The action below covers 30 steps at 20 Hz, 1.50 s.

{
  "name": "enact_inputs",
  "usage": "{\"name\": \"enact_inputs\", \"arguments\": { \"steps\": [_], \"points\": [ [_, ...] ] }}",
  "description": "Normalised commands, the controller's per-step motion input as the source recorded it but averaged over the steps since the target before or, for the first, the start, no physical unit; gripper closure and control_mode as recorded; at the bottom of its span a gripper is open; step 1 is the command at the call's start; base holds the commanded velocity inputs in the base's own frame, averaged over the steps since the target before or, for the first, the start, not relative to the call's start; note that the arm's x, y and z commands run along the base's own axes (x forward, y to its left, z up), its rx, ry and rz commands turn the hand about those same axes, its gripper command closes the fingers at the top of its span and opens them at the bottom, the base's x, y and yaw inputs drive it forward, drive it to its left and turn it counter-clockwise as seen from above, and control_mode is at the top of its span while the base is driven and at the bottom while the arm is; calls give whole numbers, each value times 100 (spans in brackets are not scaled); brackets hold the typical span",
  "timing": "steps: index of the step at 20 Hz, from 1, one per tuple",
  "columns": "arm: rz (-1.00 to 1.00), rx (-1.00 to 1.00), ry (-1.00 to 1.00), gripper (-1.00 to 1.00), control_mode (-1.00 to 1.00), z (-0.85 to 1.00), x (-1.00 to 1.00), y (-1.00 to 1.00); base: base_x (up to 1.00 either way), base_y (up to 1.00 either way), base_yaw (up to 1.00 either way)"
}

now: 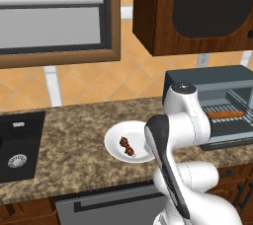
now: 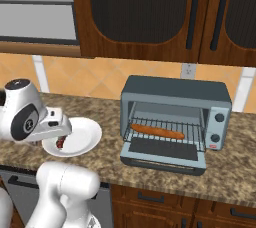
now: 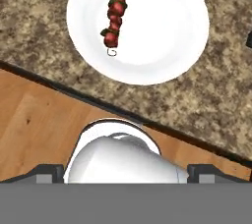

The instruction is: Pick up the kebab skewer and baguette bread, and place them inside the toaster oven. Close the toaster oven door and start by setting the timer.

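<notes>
1. The gripper (image 3: 126, 171) sits closest to the hand camera, its two dark tips at the bottom corners of that view; the jaws are spread wide and hold nothing.
2. It hangs above the counter's front edge, looking down at the plate (image 3: 167, 36).
3. The kebab (image 3: 114, 19) lies on the plate, off-centre, well apart from the tips, with red chunks and a bit of green along a thin stick.
4. In the left base view the kebab (image 1: 127, 146) rests on the plate (image 1: 114, 142) just beside the arm's wrist.
5. In the right base view the plate (image 2: 85, 134) is partly covered by the arm, and a bit of the kebab (image 2: 60, 143) peeks out beneath it.
6. The baguette (image 2: 157, 131) lies lengthwise on the wire rack inside the oven (image 2: 176, 91).
7. The oven door (image 2: 165, 155) is folded down flat and open.
8. From the left, the baguette (image 1: 225, 115) shows on the rack of the oven (image 1: 207, 77).
9. The counter (image 1: 74, 155) is speckled brown stone; a black sink (image 1: 20, 145) sits at its left end.
10. Dark wood cabinets (image 2: 150, 12) hang above the oven.
</notes>
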Motion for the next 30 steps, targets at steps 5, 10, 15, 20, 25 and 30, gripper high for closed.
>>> {"name": "enact_inputs", "arguments": {
  "steps": [5,10,15,20,25,30],
  "points": [
    [-28,24,0,-100,-100,-50,72,34,0,0,0],
    [-13,0,0,-100,-100,-36,40,20,0,0,0],
    [-3,0,7,-100,-100,-53,66,17,0,0,0],
    [0,0,10,-100,-100,-41,37,6,0,0,0],
    [0,0,10,-100,-100,-22,44,42,0,0,0],
    [0,0,14,-100,-100,-17,31,13,0,0,0]
  ]
}}
